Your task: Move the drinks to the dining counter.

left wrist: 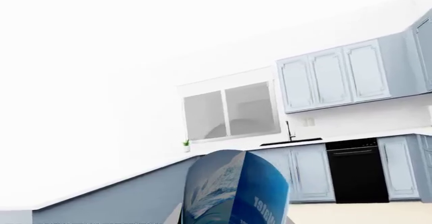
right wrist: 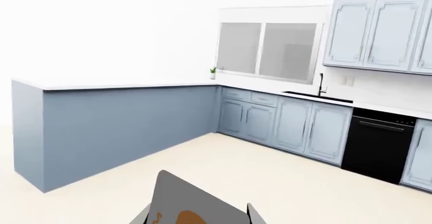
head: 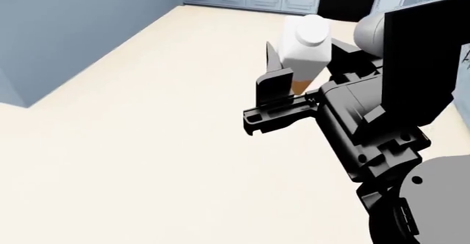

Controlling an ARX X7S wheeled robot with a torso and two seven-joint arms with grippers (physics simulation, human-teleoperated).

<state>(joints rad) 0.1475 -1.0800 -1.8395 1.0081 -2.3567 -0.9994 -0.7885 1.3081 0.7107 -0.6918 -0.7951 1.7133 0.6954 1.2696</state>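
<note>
In the head view the right arm, a black jointed limb with a grey elbow, reaches forward and up over the cream floor (head: 147,145), and its hand (head: 294,84) is closed on the white carton with the tan-orange base and round white cap (head: 305,51), black fingers (head: 273,87) pressed to the carton's sides near its base. The carton stands upright in that grip, held in the air above the floor, its cap toward the camera and the orange band just above the fingers. From the right wrist view only the carton's grey-white face with an orange mark (right wrist: 185,206) shows at the edge nearest the camera. The left arm does not appear in the head view; in the left wrist view the clear plastic water bottle with the blue label (left wrist: 236,191) fills the space right before the camera, tilted, its label printed with a snowy mountain scene and white lettering, so the left hand holds it, though its fingers are out of sight. Beyond both drinks stands the white flat tabletop of the dining counter (right wrist: 128,86) on its smooth slate-blue side panel (right wrist: 128,123), well apart from the carton, with light-blue panelled cabinets (right wrist: 297,123), a black dishwasher (right wrist: 375,148), a sink tap (right wrist: 322,84) and a frosted window (right wrist: 270,49) along the far wall.
</note>
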